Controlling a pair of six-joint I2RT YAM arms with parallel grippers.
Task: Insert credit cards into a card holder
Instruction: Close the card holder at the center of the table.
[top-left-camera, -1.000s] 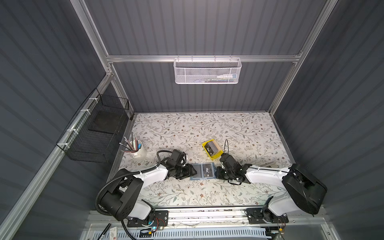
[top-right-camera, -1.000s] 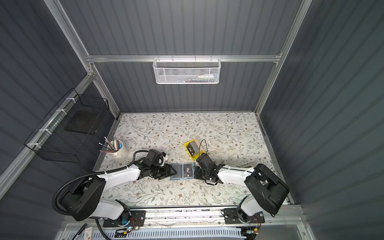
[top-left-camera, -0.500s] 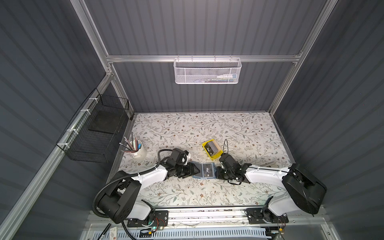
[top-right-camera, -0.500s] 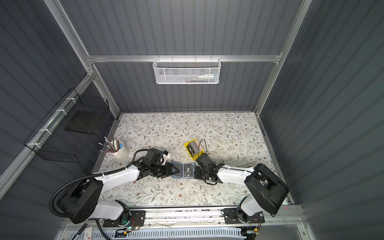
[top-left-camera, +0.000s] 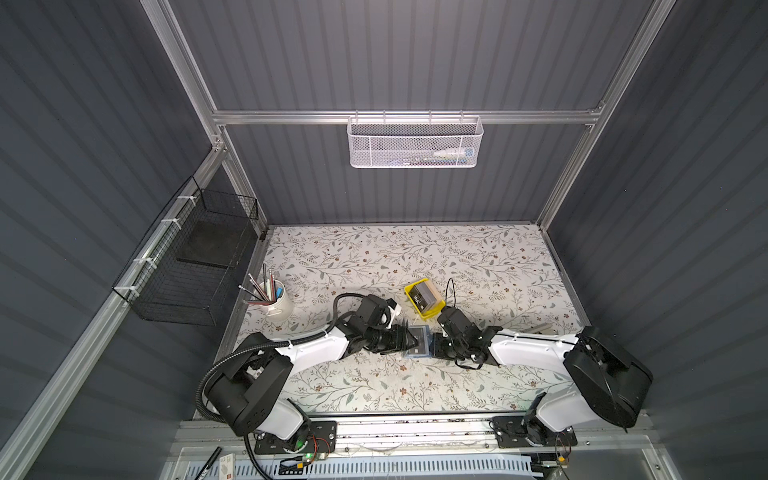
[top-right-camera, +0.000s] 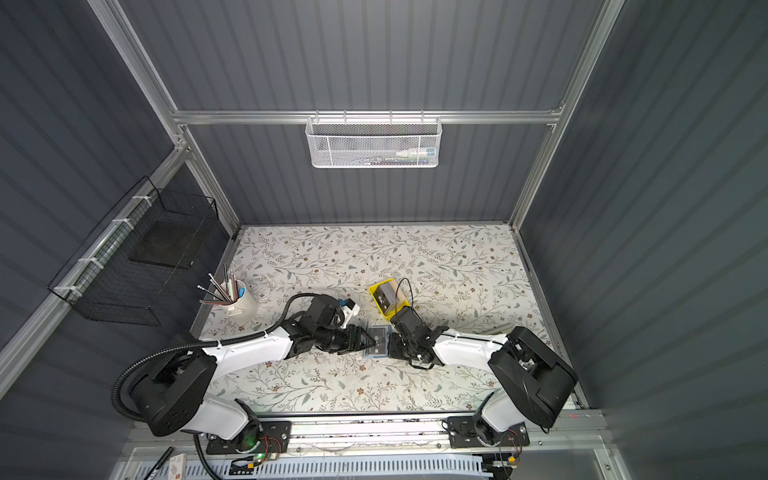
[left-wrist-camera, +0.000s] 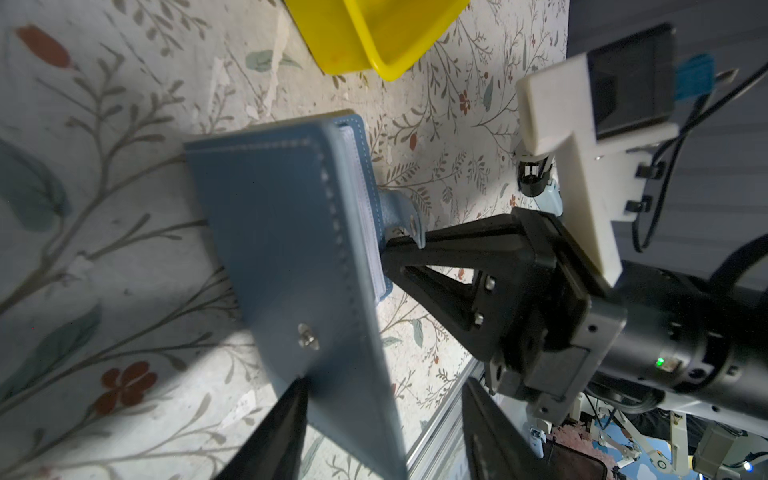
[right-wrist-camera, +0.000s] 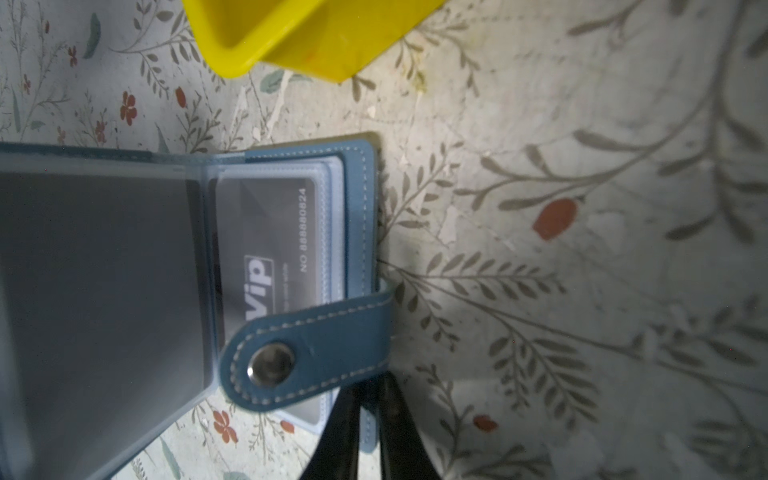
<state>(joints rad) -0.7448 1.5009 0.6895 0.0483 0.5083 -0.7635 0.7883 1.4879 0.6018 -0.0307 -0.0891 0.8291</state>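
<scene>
The blue card holder (top-left-camera: 419, 341) (top-right-camera: 377, 341) lies on the floral table between both grippers. Its cover (left-wrist-camera: 282, 232) stands tilted up, with the snap stud showing. My left gripper (left-wrist-camera: 386, 419) (top-left-camera: 409, 341) is open; the cover's edge rests against one finger and a wide gap is left to the other. My right gripper (right-wrist-camera: 368, 419) (top-left-camera: 436, 350) is shut on the holder's far edge (right-wrist-camera: 363, 232), just below the snap strap (right-wrist-camera: 307, 353). A black VIP credit card (right-wrist-camera: 266, 257) sits in a clear sleeve. More credit cards (top-left-camera: 424, 297) lie in the yellow tray (top-left-camera: 409, 289).
The yellow tray (left-wrist-camera: 374, 41) (right-wrist-camera: 291, 33) stands just behind the holder. A white cup of pens (top-left-camera: 277, 305) is at the table's left. A black wire basket (top-left-camera: 199, 266) hangs on the left wall, a white mesh basket (top-left-camera: 415, 141) on the back rail.
The left gripper has moved right, toward the right gripper, and swung the holder's cover up from lying flat open. Its jaws have widened a little. The right gripper has stayed put.
</scene>
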